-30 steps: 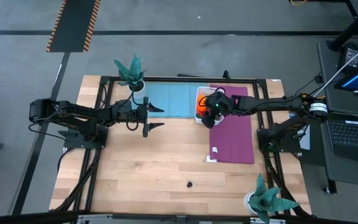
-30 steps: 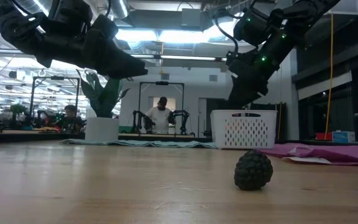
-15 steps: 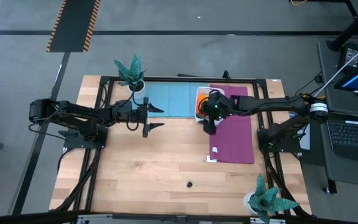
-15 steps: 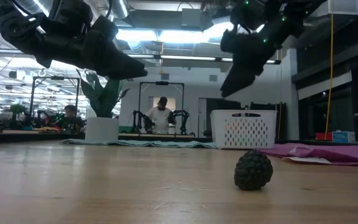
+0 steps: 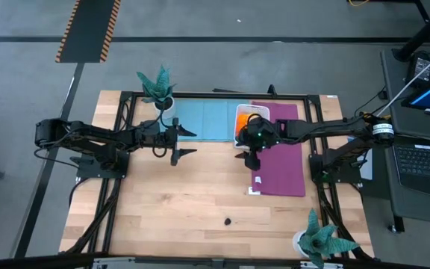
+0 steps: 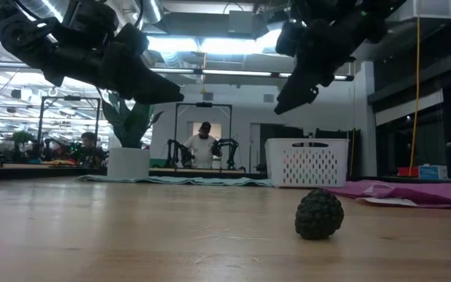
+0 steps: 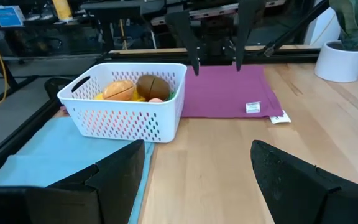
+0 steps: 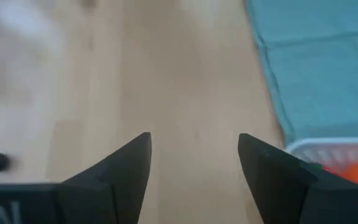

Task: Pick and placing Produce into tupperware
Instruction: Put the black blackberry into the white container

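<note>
Presently the right gripper (image 5: 252,158), jaws apart and empty, hangs beside the tupperware (image 5: 245,123), presumably to fetch the dark piece (image 5: 228,221); the left gripper (image 5: 186,141) waits open over bare table.

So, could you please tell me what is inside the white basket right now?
The white basket holds an orange piece, a brown piece and some yellow beneath them. Its walls hide whatever lies deeper.
</note>
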Tool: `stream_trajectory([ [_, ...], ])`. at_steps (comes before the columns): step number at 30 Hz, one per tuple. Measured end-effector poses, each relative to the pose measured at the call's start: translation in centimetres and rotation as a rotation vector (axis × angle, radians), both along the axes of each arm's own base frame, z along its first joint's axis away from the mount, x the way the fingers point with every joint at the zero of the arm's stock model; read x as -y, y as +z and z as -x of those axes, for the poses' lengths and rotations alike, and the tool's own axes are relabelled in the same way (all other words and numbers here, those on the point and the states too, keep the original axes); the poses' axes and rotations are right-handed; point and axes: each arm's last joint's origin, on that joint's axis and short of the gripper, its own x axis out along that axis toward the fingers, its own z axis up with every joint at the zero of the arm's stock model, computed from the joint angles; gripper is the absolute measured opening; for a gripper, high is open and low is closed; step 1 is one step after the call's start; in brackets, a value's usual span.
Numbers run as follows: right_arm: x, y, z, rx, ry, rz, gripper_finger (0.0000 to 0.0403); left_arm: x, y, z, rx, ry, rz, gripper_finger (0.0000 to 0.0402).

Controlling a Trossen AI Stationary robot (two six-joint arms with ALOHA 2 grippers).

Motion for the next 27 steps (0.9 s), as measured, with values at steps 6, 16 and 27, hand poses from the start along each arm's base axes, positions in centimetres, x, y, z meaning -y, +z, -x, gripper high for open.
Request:
stream_trajectory([
  [6, -2.1, 0.6, -0.7, 0.093, 0.107, -0.019, 0.0242, 0.5, 0.0, -0.1, 0.002, -0.027, 0.001, 0.0286],
  [16, -7.1, 0.5, -0.6, 0.107, 0.171, 0.068, 0.0242, 2.0, 0.0, -0.4, 0.005, -0.094, 0.011, 0.0286],
  [27, -14.3, -1.0, 1.7, 0.134, 0.201, -0.001, 0.0242, 3.7, 0.6, -0.7, 0.068, -0.167, 0.022, 0.0286],
])
